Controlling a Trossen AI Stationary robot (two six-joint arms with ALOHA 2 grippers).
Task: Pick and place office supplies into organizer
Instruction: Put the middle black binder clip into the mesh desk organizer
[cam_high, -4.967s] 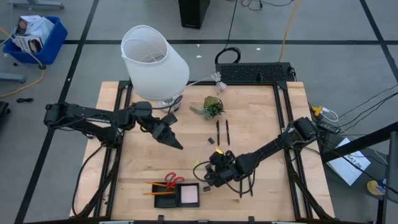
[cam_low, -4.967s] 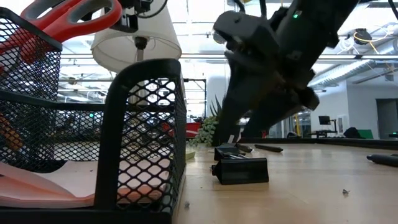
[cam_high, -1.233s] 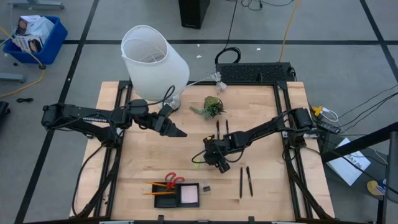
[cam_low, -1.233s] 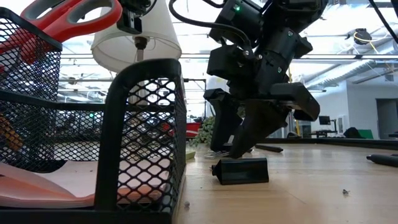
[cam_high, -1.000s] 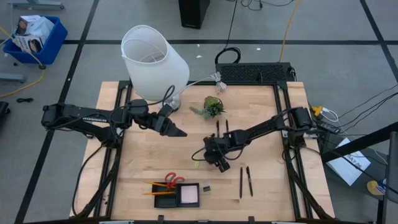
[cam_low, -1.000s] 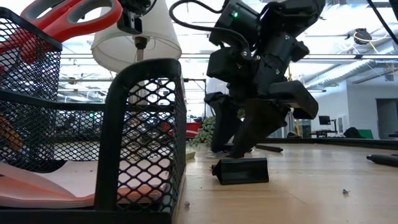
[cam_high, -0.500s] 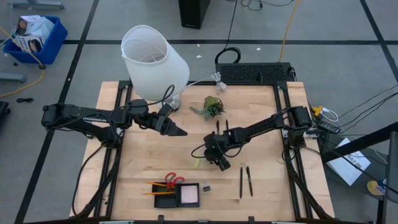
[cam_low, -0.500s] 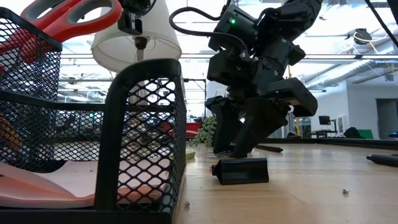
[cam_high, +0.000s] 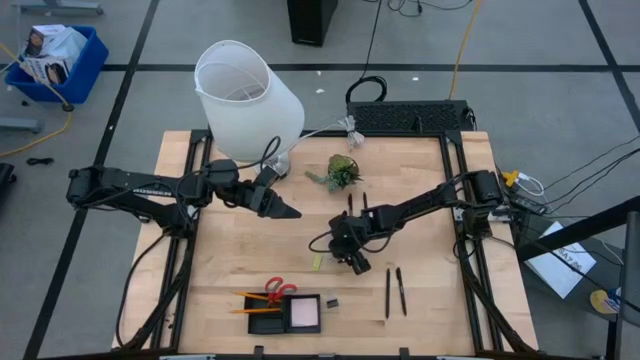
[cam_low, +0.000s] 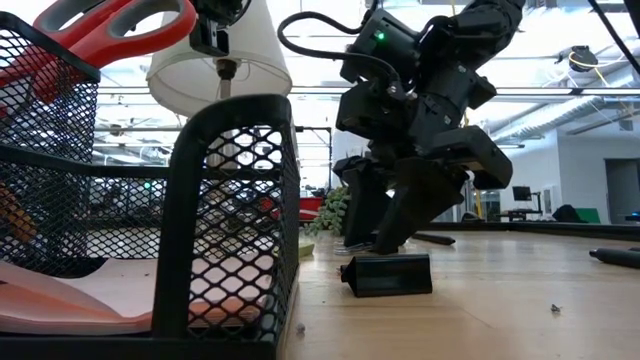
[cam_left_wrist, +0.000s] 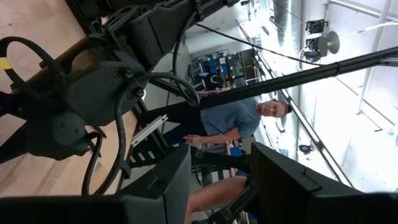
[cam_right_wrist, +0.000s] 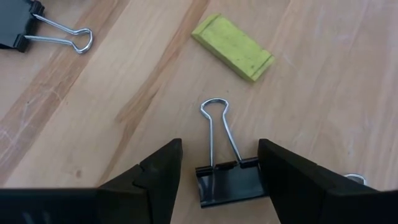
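No readable writing; right end effector (cam_right_wrist: 217, 163) open, straddling a binder clip (cam_right_wrist: 227, 178)

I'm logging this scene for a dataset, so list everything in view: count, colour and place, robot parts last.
Organizer: one, black, table's near edge.
Sticky-note pad: one, pink, inside the organizer.
Scissors: one, red-handled, at the organizer.
Pencils: two, orange, at the organizer.
Pens: two black right of the organizer, two more near the plant.
Binder clips: at least two, black, mid-table.
Eraser: one, yellow-green, beside the clips.
Plant: one, green, table's far side.
Lamp: one, white, far left.
Left end effector: partly open, empty, raised.
Right end effector: open, straddling a clip.
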